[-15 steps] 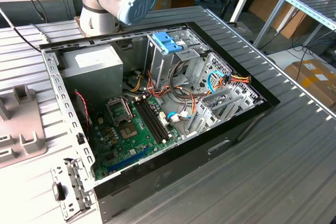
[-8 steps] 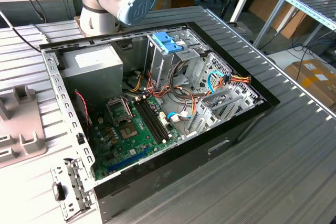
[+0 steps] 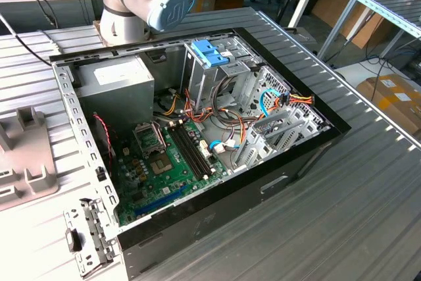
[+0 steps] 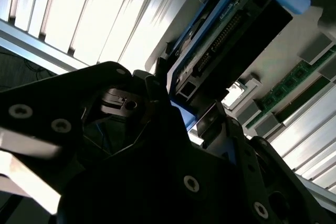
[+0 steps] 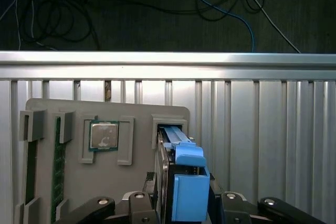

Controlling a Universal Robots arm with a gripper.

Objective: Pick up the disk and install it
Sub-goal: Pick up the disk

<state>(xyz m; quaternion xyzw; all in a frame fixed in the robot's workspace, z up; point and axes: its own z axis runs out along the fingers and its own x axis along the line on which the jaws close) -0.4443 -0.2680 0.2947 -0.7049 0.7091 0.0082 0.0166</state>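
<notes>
The disk stands on edge, between the open fingers of the gripper

Disk not yet in end effector grip

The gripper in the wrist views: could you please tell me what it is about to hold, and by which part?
The gripper is about to hold the disk on edge, by its broad sides near the blue end tab.
</notes>
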